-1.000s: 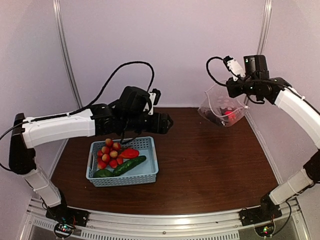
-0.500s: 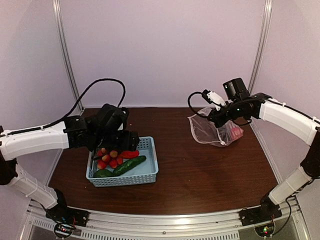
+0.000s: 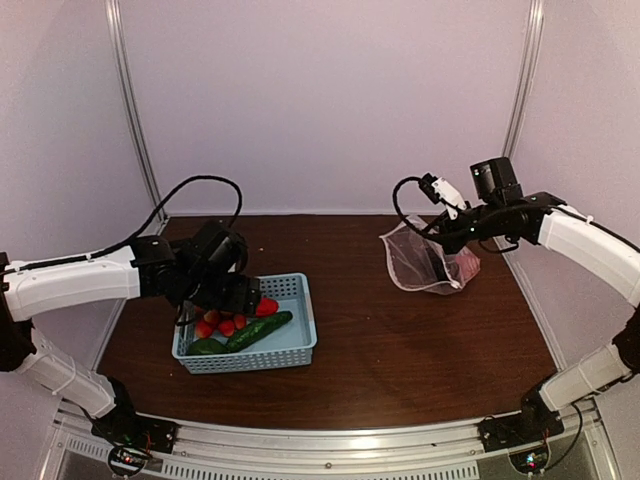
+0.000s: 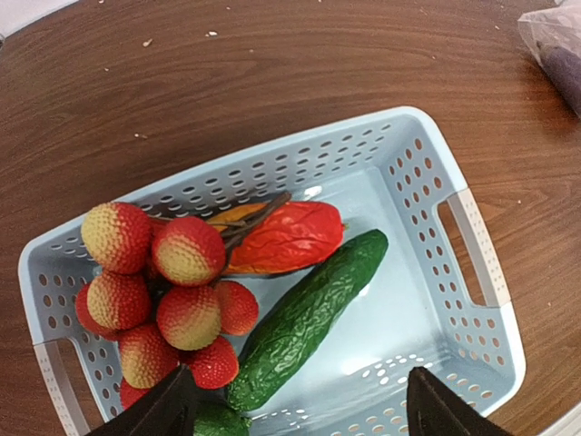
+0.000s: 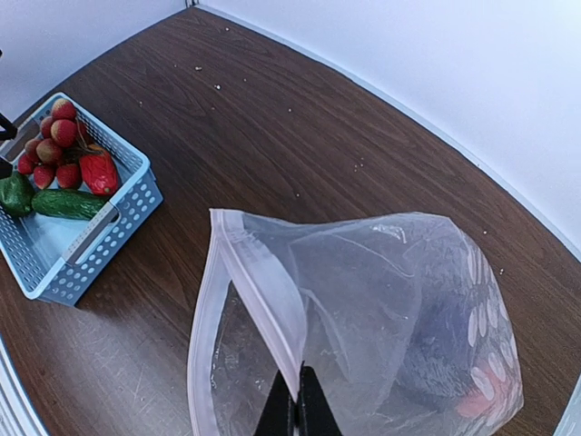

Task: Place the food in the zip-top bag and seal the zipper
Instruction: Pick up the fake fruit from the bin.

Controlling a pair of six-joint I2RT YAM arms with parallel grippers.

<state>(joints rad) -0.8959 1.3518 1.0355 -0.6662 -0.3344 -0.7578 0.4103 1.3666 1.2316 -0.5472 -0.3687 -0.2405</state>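
Dark brown wood-grain table (image 3: 400,350), white enclosure walls (image 3: 330,100).

Near left: light-blue perforated plastic basket (image 4: 472,245). It holds a cluster of red-and-yellow lychees (image 4: 186,313), a red pepper (image 4: 290,238) touching the cluster, and a green cucumber (image 4: 309,313) lying diagonally beside both. A small dark green piece (image 4: 213,422) sits at the cucumber's lower end.

Left gripper (image 4: 304,420) hovers over the basket, fingers spread wide, holding nothing.

Far right: right gripper (image 5: 292,413) is pinched closed on the mouth edge of the clear polka-dot zip-top bag (image 5: 381,300). White zipper strip (image 5: 268,291) is unsealed and the mouth gapes.

Inside the bag: dark purple eggplant (image 5: 445,341), with a red item (image 5: 472,400) beside it.
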